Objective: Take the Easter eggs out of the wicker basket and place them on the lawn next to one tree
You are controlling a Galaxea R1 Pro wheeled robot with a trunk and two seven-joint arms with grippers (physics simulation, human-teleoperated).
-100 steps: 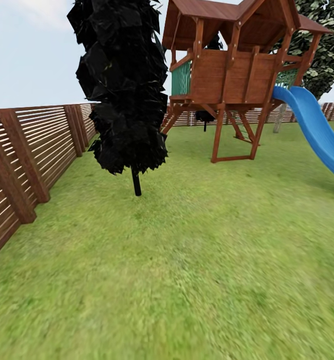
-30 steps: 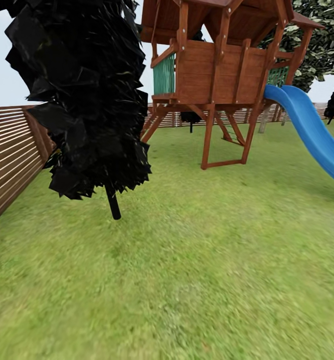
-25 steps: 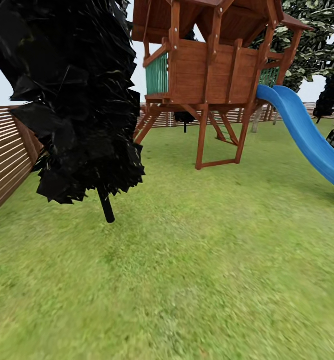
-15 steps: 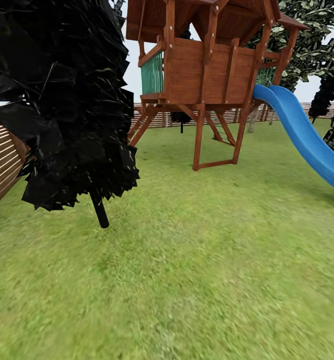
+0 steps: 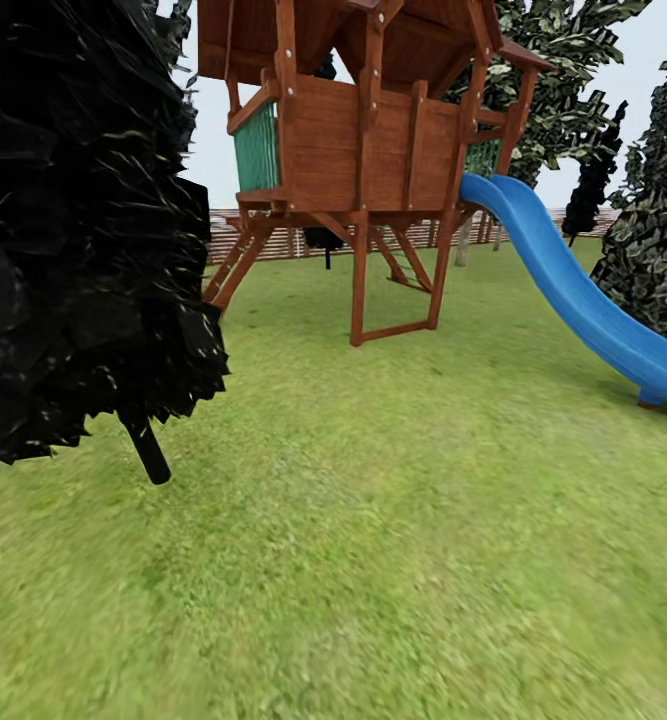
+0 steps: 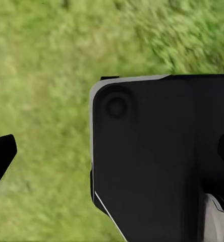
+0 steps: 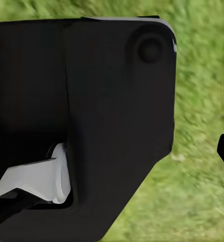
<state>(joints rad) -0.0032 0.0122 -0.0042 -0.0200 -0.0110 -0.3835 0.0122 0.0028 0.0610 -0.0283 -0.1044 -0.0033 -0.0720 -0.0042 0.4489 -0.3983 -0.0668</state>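
Crossing lawn [image 5: 393,520] seeking basket; I log black tree [image 5: 63,230], playhouse [image 5: 353,130], slide [image 5: 573,290]; finger state: cannot tell.

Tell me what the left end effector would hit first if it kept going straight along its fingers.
Most likely the lawn: grass lies beyond the dark body in the left wrist view. How far off it is cannot be told.

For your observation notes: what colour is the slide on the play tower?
Bright blue; the slide shows best in the head view.
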